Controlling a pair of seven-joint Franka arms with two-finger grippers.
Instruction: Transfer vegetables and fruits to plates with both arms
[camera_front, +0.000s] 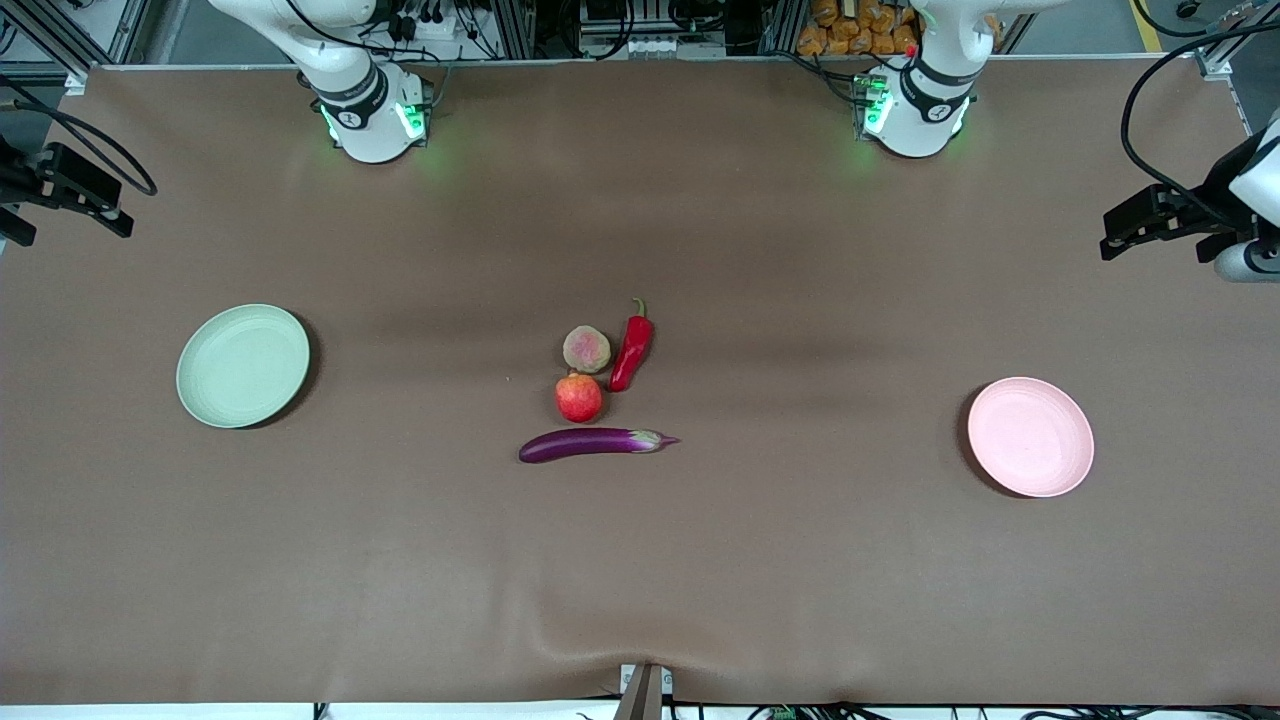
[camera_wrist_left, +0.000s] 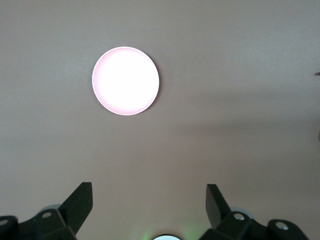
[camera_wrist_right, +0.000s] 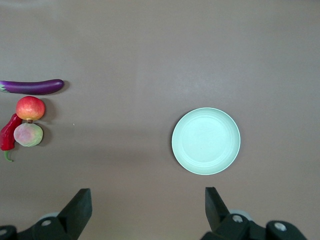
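Note:
In the middle of the table lie a purple eggplant, a red pomegranate, a dull yellow-green fruit and a red chili pepper, close together. The pale green plate sits toward the right arm's end and the pale pink plate toward the left arm's end; both hold nothing. My left gripper hangs open, high over the table between the pink plate and the left arm's base. My right gripper hangs open, high up past the green plate, holding nothing.
A brown mat covers the whole table. The two arm bases stand along the edge farthest from the front camera. Cables and crates lie off the table past them.

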